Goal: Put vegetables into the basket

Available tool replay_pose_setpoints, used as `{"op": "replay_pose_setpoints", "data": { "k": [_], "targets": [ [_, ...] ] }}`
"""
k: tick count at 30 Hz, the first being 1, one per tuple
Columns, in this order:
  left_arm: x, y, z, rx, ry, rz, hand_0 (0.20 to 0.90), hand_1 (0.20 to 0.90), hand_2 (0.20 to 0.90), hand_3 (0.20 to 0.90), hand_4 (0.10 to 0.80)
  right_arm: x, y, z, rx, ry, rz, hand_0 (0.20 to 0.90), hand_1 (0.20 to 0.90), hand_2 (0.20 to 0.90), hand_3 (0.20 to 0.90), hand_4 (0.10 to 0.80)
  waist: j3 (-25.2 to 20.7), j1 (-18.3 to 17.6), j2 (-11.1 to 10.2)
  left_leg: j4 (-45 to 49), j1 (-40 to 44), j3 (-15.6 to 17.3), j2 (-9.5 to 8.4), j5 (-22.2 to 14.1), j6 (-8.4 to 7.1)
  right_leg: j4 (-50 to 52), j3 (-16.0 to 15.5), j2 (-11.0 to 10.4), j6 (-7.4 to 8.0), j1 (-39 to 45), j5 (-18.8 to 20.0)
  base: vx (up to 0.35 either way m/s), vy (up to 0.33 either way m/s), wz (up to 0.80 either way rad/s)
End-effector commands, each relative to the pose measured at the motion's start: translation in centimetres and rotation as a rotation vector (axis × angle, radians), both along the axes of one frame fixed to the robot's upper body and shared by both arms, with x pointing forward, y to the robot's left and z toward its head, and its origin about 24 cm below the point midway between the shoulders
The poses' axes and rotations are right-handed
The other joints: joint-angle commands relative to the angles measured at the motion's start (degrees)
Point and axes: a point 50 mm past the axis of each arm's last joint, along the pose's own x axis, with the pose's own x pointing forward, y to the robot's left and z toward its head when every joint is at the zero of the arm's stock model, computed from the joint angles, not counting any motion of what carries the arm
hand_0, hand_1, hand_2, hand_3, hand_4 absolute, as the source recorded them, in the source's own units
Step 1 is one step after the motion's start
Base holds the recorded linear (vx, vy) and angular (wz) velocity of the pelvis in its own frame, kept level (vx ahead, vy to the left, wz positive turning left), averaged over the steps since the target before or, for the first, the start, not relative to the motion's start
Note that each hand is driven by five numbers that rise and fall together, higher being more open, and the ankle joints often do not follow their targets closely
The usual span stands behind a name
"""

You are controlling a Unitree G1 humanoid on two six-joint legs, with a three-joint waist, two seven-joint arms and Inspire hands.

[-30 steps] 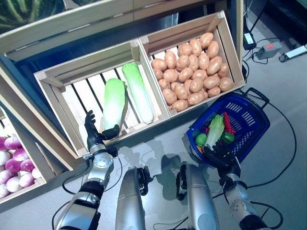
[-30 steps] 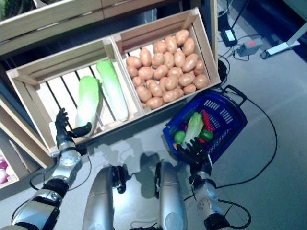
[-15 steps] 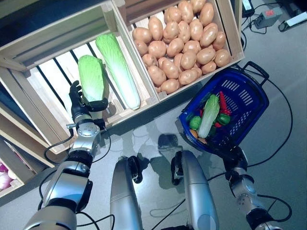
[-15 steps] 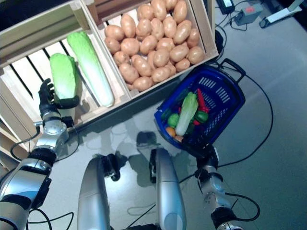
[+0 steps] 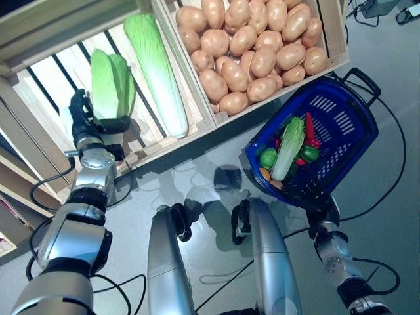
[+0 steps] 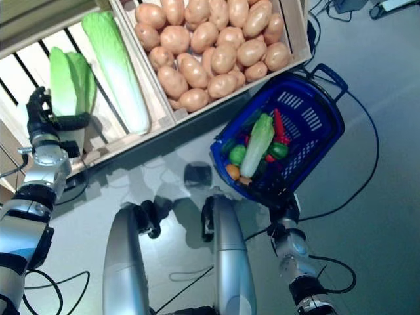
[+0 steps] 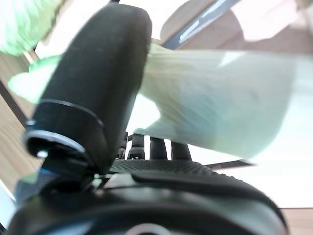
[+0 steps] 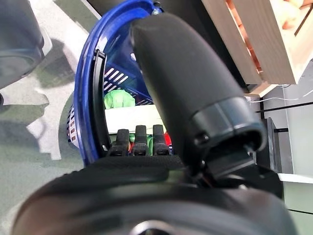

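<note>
A pale green napa cabbage lies on the slats of a wooden crate on the stand. My left hand is at its lower end, with the thumb across the stalk and the fingers behind it. In the left wrist view the cabbage sits between the thumb and the fingers. The blue basket stands on the floor at the right. It holds another napa cabbage, a red pepper and round green vegetables. My right hand is at the basket's near rim, fingers straight.
A longer napa cabbage lies beside the one at my left hand in the same crate. A second wooden crate stands just behind the basket. Black cables run across the grey floor around the basket.
The whole picture has shifted, so the camera has moved. My left hand stays at the cabbage's lower end. My right hand stays by the basket's near rim.
</note>
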Motion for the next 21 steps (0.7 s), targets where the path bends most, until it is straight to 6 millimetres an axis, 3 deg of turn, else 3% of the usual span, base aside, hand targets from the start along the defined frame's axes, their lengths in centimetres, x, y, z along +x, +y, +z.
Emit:
{"op": "replay_pose_setpoints", "data": {
  "k": [1,8,14,21],
  "targets": [
    [-0.4,1.6,0.2,-0.034,0.054,0.035,0.300,0.300,0.300,0.300,0.400,-0.2,-1.2,1.8,0.025,-0.133,-0.064,0.900,0.900,0.900,0.900,0.800,-0.1,-1.6,-0.3,3.3,5.8,2.3,-0.67,-8.9,5.32,-7.0,0.9,1.3,0.82,3.7,5.8,0.005,-0.029,0.08],
    [-1.2,2.1,-2.4,-0.108,0.104,0.028,0.300,0.300,0.300,0.300,0.400,0.0,-0.9,2.2,0.029,-0.148,-0.056,0.900,0.900,0.900,0.900,0.800,-0.3,-1.3,-0.2,-0.4,11.0,3.1,-0.78,-8.3,4.59,-10.5,0.5,1.3,1.16,8.6,6.3,0.006,-0.002,0.01],
    [-2.5,2.9,-4.8,-0.162,0.140,-0.002,0.300,0.300,0.300,0.300,0.400,-0.4,-0.8,1.8,0.032,-0.128,-0.043,0.900,0.900,0.900,0.900,0.800,-3.8,-1.5,0.8,-10.8,21.3,5.5,-0.89,-5.8,3.70,-18.8,0.8,0.4,1.58,17.2,8.4,0.056,0.021,-0.01],
    [-3.4,2.4,-5.9,-0.122,0.129,-0.058,0.300,0.300,0.300,0.300,0.400,-1.1,0.2,1.9,0.007,-0.147,-0.014,0.900,0.900,0.900,0.900,0.800,-8.7,-1.0,2.1,-22.4,32.8,6.6,-2.24,-2.8,3.50,-27.7,0.3,-0.8,2.27,27.6,10.6,0.072,0.002,-0.02]
  ]
}}
